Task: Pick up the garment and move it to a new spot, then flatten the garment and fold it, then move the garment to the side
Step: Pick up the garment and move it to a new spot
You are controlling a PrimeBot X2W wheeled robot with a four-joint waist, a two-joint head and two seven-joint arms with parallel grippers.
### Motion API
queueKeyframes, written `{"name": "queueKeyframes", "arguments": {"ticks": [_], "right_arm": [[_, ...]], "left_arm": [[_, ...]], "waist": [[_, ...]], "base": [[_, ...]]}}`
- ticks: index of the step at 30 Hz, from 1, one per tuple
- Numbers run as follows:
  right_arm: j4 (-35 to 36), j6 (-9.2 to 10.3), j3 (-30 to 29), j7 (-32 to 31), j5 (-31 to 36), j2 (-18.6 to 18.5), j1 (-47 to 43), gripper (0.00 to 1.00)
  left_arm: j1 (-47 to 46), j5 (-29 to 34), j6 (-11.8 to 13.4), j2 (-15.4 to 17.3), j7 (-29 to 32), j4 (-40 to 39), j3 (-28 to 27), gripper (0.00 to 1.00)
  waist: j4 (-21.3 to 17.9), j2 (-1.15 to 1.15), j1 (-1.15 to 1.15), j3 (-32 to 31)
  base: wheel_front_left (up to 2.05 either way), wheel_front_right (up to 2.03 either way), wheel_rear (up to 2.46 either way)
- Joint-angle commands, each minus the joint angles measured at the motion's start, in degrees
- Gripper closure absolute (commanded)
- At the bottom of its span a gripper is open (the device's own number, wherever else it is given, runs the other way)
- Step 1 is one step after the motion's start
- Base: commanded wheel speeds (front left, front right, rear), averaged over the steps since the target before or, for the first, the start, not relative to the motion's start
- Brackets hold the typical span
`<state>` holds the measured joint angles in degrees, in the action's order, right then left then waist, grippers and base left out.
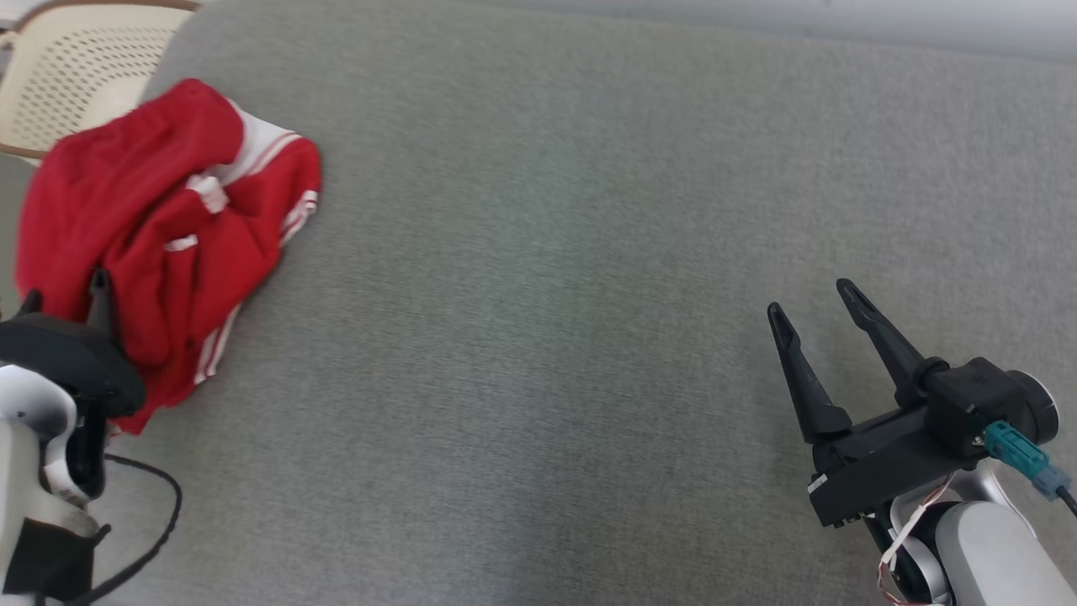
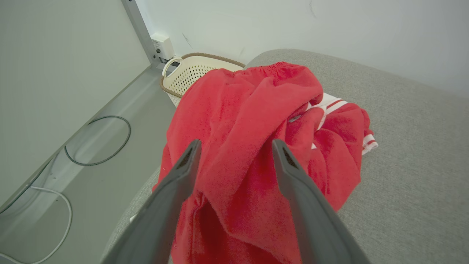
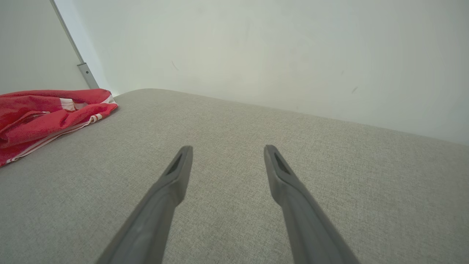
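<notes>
A crumpled red garment with white stripes (image 1: pixel 160 227) lies at the left edge of a grey padded surface (image 1: pixel 589 252). My left gripper (image 1: pixel 67 299) is at the garment's near side, fingers spread. In the left wrist view this gripper (image 2: pixel 236 146) is open just above a raised fold of the red garment (image 2: pixel 249 146), which fills the gap between the fingers. My right gripper (image 1: pixel 812 299) hovers open over bare surface at the lower right, far from the cloth. The right wrist view shows that gripper (image 3: pixel 227 150) open, with the garment (image 3: pixel 40 113) at the far left.
A cream perforated basket (image 1: pixel 67 76) stands beyond the surface's left corner, also seen as the basket (image 2: pixel 194 71) on the floor. Cables (image 2: pixel 99 139) lie on the grey floor to the left. A pale wall (image 3: pixel 256 55) runs behind the surface.
</notes>
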<state>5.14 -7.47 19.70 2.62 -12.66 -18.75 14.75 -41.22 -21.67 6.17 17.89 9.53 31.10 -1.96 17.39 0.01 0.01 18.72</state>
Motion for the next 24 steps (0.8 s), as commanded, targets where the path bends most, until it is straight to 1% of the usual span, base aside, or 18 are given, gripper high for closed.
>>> {"name": "queueKeyframes", "arguments": {"ticks": [1,3,4,5,6,7,8,12,16,20,24], "right_arm": [[0.15,-0.03,-0.01,0.34,-0.27,-0.39,0.54,0.00],[0.00,-0.04,-0.07,0.38,-0.45,-0.50,0.82,0.00],[0.00,-0.04,-0.07,0.38,-0.45,-0.50,0.82,0.00],[-0.02,-0.03,-0.03,0.36,-0.50,-0.47,0.94,0.00],[0.00,-0.04,0.01,0.30,-0.58,-0.43,1.09,0.00],[0.01,-0.04,0.02,0.29,-0.66,-0.40,1.15,0.00],[-0.01,-0.04,-0.02,0.32,-0.83,-0.34,1.11,0.00],[-0.42,-0.04,-0.41,0.49,-1.10,-0.22,0.76,0.00],[-1.03,-0.04,-0.93,0.98,-0.82,0.54,0.08,0.00],[-1.60,-0.04,-1.79,1.56,-0.44,1.71,-0.63,0.00],[-2.07,-0.03,-2.54,2.03,-0.21,2.96,-1.51,0.00]], "left_arm": [[-0.66,-0.25,-0.08,0.59,-0.03,0.87,-0.34,0.00],[-1.66,-1.16,-0.36,0.78,-0.14,4.36,-0.76,0.00],[-1.66,-1.16,-0.36,0.78,-0.14,4.36,-0.76,0.00],[-2.12,-1.38,-0.44,0.83,-0.39,5.34,-0.88,0.02],[-2.55,-1.69,-0.47,0.79,-0.97,5.94,-1.11,0.38],[-2.91,-1.69,-0.39,0.90,-1.71,6.38,-1.31,0.90],[-3.18,-1.62,-0.38,1.06,-2.68,6.65,-1.38,1.00],[-3.71,-0.43,-0.13,1.50,-7.33,5.76,-1.11,1.00],[-2.50,0.31,0.28,1.72,-11.09,2.69,-1.04,1.00],[0.04,1.13,1.02,1.26,-13.24,-2.55,-0.65,1.00],[3.83,1.41,1.96,0.23,-14.17,-10.18,-0.10,1.00]], "waist": [[-2.20,-0.01,-0.01,2.35],[-2.19,-0.01,-0.01,2.82],[-2.19,-0.01,-0.01,2.82],[-2.18,-0.01,-0.01,2.93],[-2.17,-0.01,-0.01,3.01],[-2.11,-0.01,-0.01,3.01],[-2.00,-0.01,-0.01,2.97],[-1.41,-0.01,-0.01,1.86],[-1.01,-0.01,-0.01,-0.37],[-0.80,-0.01,-0.01,-3.10],[-1.26,-0.01,-0.01,-5.71]], "base": [[0.00,0.00,0.00],[0.00,0.00,0.00],[0.00,0.00,0.00],[0.00,0.00,0.00],[0.00,0.00,0.00],[0.00,0.00,0.00],[0.00,0.00,0.00],[0.00,0.00,0.00],[0.00,0.00,0.00],[0.00,0.00,0.00],[0.00,0.00,0.00]]}}
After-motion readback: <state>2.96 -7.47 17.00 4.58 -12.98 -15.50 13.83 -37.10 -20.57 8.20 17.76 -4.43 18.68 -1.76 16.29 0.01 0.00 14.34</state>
